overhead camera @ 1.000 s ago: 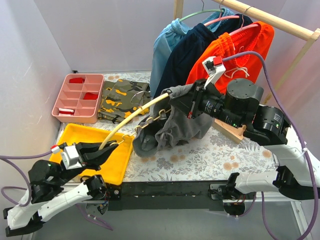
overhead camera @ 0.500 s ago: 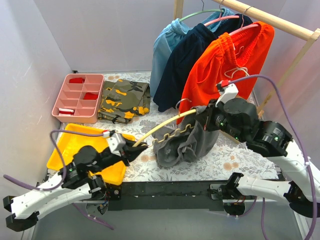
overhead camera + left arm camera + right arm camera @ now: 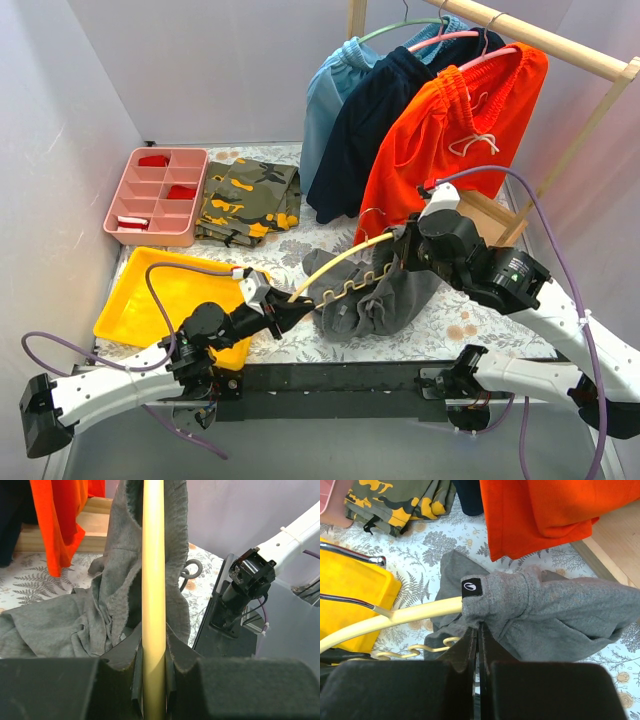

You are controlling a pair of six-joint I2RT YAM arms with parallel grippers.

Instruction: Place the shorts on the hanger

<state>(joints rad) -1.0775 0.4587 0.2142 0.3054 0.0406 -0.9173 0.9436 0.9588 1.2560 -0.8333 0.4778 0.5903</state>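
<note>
The hanger [image 3: 153, 580] is clamped in the left end effector [image 3: 153, 647], its arm running straight ahead into the shorts [image 3: 545, 610] — their waistband is pinched by the right end effector [image 3: 478, 632], just beyond its tips.

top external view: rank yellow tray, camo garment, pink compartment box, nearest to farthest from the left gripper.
From the left gripper:
1. Yellow tray: just beside it, on its left at the near edge.
2. Camouflage garment: farther back, mid-table.
3. Pink compartment box: farthest, back-left, left of the camouflage garment.
</note>
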